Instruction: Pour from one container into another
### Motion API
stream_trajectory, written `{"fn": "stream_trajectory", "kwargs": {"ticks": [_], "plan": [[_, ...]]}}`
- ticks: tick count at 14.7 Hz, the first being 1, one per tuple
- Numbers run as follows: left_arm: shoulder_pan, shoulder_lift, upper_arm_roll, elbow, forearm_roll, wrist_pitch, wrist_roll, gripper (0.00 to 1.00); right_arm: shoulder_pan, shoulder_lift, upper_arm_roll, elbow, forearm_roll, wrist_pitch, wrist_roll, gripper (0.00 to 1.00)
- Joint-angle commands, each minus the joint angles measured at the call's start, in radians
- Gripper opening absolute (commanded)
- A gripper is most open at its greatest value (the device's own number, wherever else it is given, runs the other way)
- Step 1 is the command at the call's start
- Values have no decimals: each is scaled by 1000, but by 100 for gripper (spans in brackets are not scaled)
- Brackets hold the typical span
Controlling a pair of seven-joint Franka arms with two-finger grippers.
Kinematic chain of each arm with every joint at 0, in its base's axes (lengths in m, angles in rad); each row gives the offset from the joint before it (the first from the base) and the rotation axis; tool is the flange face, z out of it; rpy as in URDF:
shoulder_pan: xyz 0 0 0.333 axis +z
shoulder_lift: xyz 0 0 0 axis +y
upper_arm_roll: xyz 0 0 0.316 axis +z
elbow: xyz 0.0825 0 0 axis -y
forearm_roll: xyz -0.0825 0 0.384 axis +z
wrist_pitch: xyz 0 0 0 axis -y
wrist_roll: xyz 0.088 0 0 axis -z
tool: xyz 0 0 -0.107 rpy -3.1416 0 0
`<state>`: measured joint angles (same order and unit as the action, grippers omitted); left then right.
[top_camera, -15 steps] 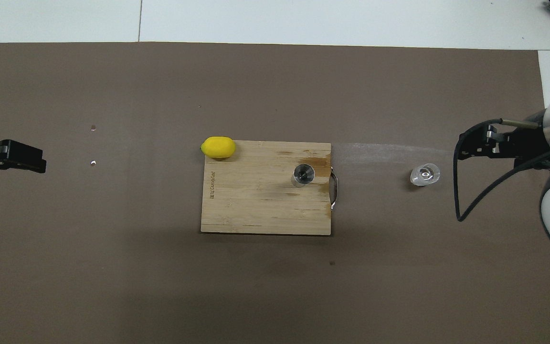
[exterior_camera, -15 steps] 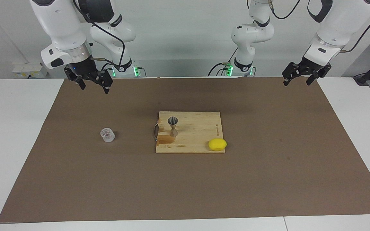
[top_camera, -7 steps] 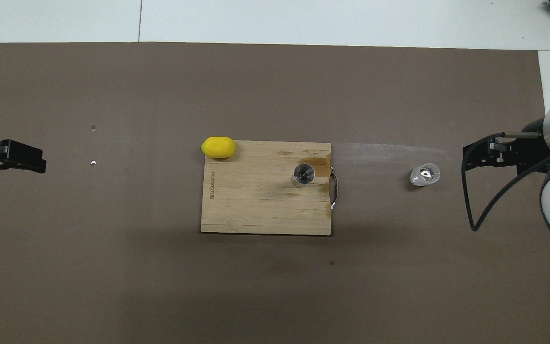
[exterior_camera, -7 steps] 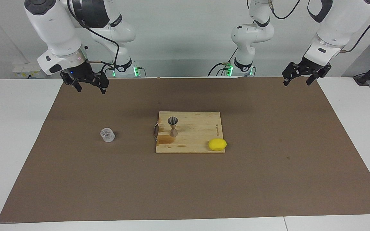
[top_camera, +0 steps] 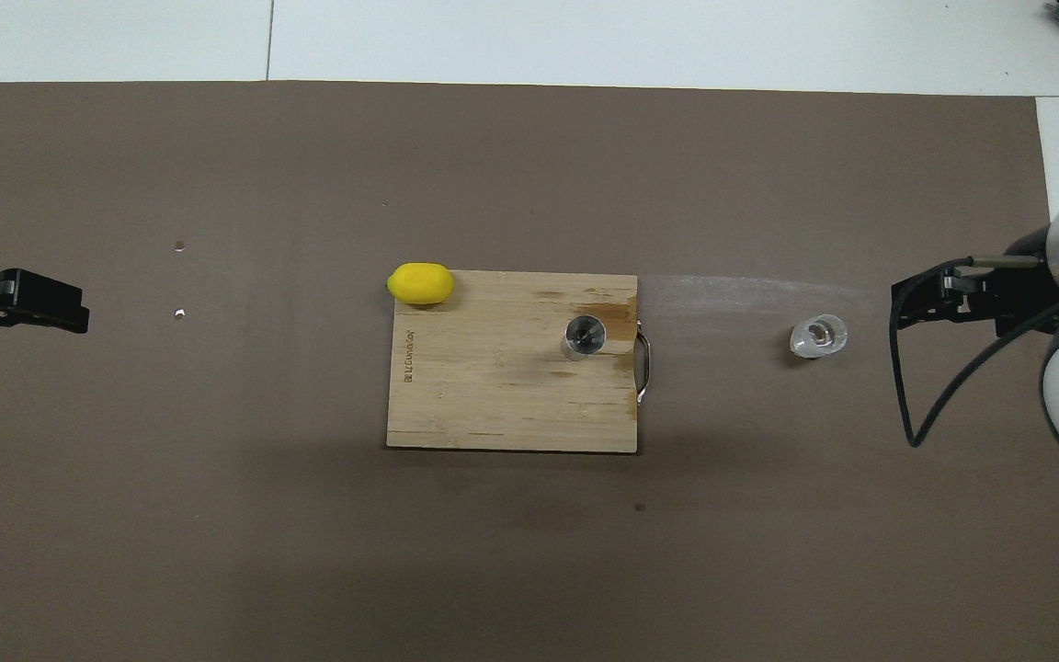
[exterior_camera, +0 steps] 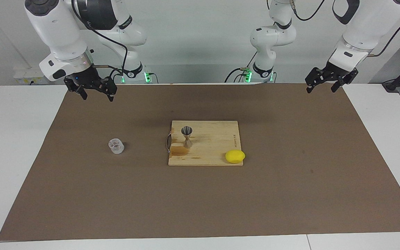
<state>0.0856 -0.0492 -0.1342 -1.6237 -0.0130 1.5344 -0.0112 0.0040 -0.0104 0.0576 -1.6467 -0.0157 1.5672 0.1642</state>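
Observation:
A small clear glass cup [exterior_camera: 116, 146] [top_camera: 819, 336] stands upright on the brown mat, toward the right arm's end of the table. The steel jigger [exterior_camera: 186, 136] [top_camera: 584, 335] stands upright on a wooden cutting board [exterior_camera: 214, 140] [top_camera: 493, 405], near its handle side. My right gripper [exterior_camera: 96, 96] [top_camera: 908, 303] hangs open and holding nothing, high over the mat's edge, apart from the cup. At the other end of the table my left gripper [exterior_camera: 321, 89] [top_camera: 70, 308] waits in the air, open with nothing in it.
A yellow lemon [exterior_camera: 235, 156] [top_camera: 420, 283] lies at the board's corner farthest from the robots, toward the left arm's end. A dark wet stain marks the board beside the jigger. The brown mat [exterior_camera: 290, 194] covers most of the table; white tabletop borders it.
My right gripper has drawn back a little toward its own end of the table, away from the cup. The left arm, cup and jigger have not moved.

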Motion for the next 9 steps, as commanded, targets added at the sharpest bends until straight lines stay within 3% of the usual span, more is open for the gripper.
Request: {"fn": "stream_trajectory", "kwargs": {"ticks": [1,9], "plan": [[11,-28,-4,-25,-12,4,8,100,-4,-23,5,-25,-7,8,15,100],[11,-28,-4,-25,-12,4,8,100,-6,-11,8,10,-9,24,44,100]]}}
